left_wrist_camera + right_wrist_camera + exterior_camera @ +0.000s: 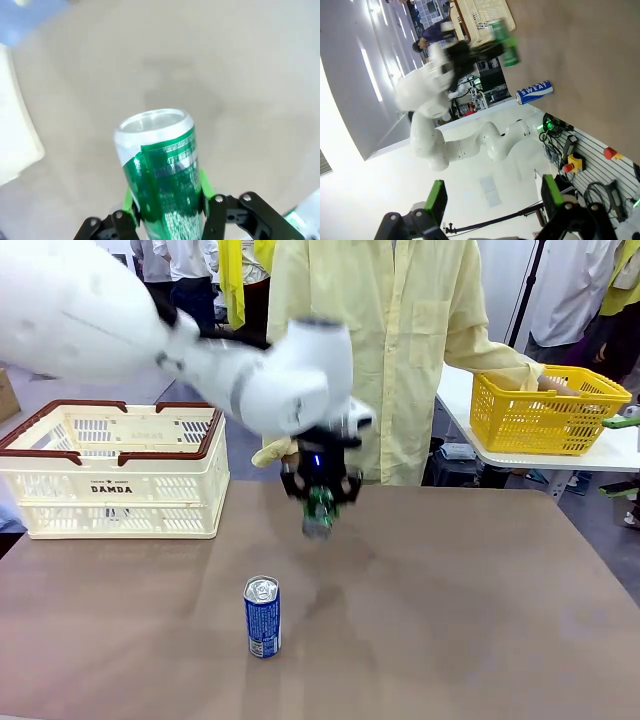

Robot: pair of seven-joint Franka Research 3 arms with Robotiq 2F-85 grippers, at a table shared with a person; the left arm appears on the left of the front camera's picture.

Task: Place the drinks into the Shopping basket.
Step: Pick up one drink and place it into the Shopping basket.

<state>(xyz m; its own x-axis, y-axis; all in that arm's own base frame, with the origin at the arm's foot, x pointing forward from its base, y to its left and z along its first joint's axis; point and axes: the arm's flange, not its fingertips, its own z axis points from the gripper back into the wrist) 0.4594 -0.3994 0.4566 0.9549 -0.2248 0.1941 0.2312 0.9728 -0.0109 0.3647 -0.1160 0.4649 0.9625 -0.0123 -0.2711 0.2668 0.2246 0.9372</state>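
Drinks sat at two stages. The green can (319,510) was pinched round its body between the pads of our left gripper (320,498), silver top pointing away from the wrist. It hung near the middle of the table's (480,580) far edge, apparently clear of the surface. The blue can (262,617) stood upright toward the near edge. Our right gripper (492,195) had its jaws spread, holding nothing. We judged the carry should lift the can above the dark rim before swinging left, then lower it inside the Shopping basket (112,485) at the far left corner. Bare tabletop lay between can and basket; a person stood close behind the far edge.
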